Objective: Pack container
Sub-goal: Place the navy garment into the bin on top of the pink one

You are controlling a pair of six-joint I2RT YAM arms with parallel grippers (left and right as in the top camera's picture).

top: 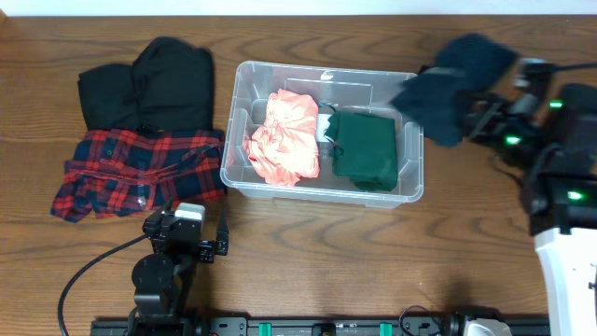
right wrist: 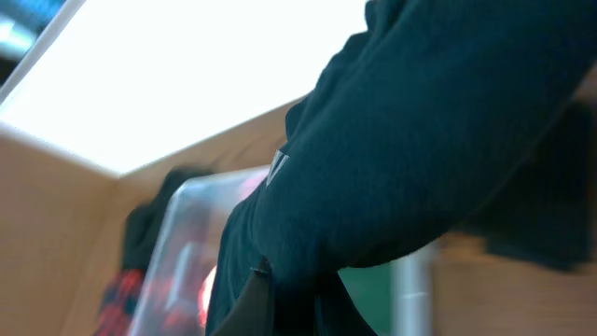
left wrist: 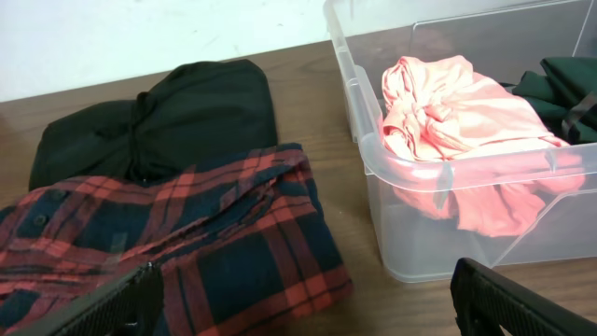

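Observation:
The clear plastic container stands mid-table and holds a crumpled coral garment and a folded dark green one. It also shows in the left wrist view, with the coral garment inside. My right gripper is shut on a dark navy garment, held in the air just right of the container's right end. The navy cloth crosses the middle and upper right of the right wrist view and leaves the fingers showing at the bottom. My left gripper is open and empty near the front edge, its fingers well above the table.
A black garment and a red and navy plaid shirt lie left of the container. They also show in the left wrist view: the black garment behind, the plaid shirt in front. A cable runs from the left arm.

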